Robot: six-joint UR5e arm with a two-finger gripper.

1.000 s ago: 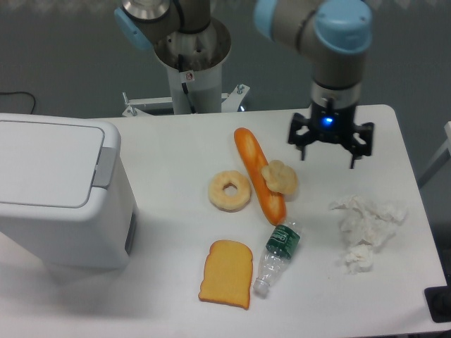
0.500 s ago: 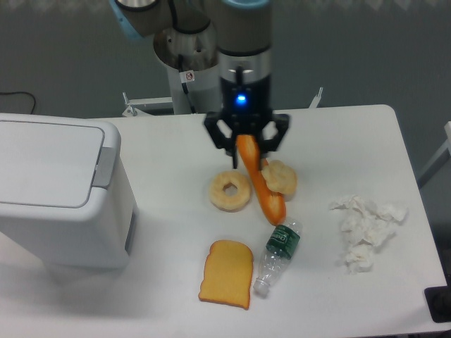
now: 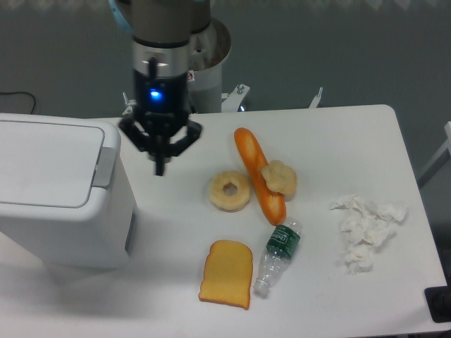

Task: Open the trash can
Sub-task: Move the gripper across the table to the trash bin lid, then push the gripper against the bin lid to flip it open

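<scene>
1. Where your gripper (image 3: 160,163) hung, it was over the table (image 3: 331,130) just right of the bin (image 3: 60,193), near the grey tab (image 3: 106,167) on the lid's right edge, not touching it.
2. You could see only one dark tip pointing down below the claw body, fingers drawn together, nothing between them; call it closed and empty.
3. A blue light glowed on the wrist above the claw.
4. Your bin sat at the left edge of the table, partly cut off by the frame, white, rounded corners, lid (image 3: 46,162) flat and down.
5. The tab lay flush along the lid edge facing the gripper.
6. You had a baguette (image 3: 259,174) lying lengthwise mid-table, well right of the claw.
7. A small puffy bun (image 3: 280,177) rested against the baguette's right side, touching it.
8. A donut (image 3: 230,191) lay just left of the baguette, close but whether touching I could not tell.
9. A toast slice (image 3: 227,274) lay flat near the front edge, below the donut.
10. A clear bottle (image 3: 277,255) with a green label lay on its side just right of the toast, cap end pointing toward the front.
11. Crumpled tissue (image 3: 365,229) sat at the right side, well apart from the food.
12. The pedestal (image 3: 204,70) stood behind the table, behind the arm.
</scene>
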